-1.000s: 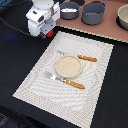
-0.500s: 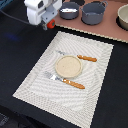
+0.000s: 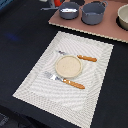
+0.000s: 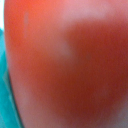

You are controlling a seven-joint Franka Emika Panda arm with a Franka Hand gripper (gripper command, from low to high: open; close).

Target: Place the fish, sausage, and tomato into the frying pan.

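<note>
The small glossy red-orange tomato [image 4: 70, 65] fills nearly the whole wrist view, a blurred rounded red surface with a pale sheen, right up against the camera; a sliver of teal shows at one edge. Of the jaws themselves only a tip shows, at the top edge of the exterior view, so I cannot tell whether they are spread or pinching it. In the exterior view, the round dark grey frying pan [image 3: 69, 10] with its long thin handle sits on the brownish board [image 3: 102, 27] at the far end, just beside the larger, deeper grey pot [image 3: 94, 12]. Nearer, on the dark table [image 3: 22, 45], a striped pale placemat [image 3: 92, 87] carries a tan round plate [image 3: 67, 66] between two pieces of orange-handled cutlery [image 3: 75, 84].
</note>
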